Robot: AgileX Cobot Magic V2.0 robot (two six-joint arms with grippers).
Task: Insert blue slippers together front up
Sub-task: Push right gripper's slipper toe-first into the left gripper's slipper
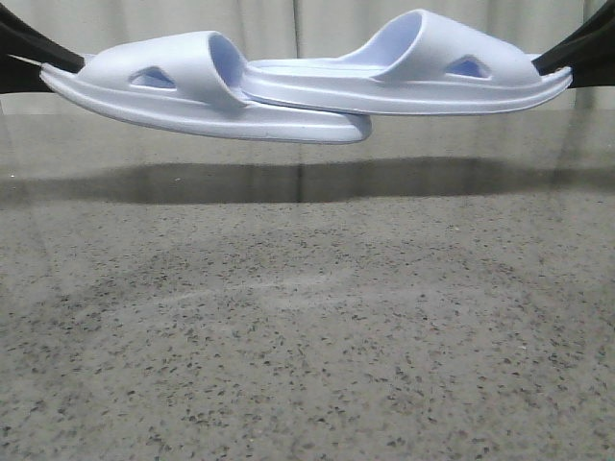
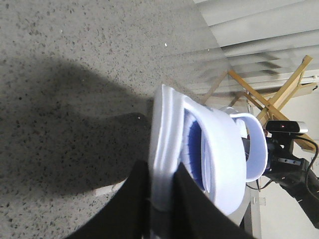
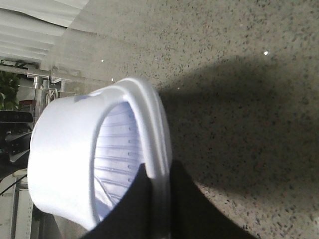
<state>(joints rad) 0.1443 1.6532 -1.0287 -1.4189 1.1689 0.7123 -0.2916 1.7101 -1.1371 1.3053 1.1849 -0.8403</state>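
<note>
Speckled table [image 1: 307,365] below; both end effectors clamp blue slippers [image 1: 317,82] aloft, overlapping.

Two blue slippers [image 1: 216,91] [image 1: 413,77], two end effectors [image 1: 38,53] [image 1: 577,48], and one table [image 1: 307,336].

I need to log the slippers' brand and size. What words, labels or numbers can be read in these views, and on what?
None can be read.
Left slipper: plain, no print or embossing shows.
Right slipper: plain as well.
Webcam behind the table: any marking is too small to read.
</note>
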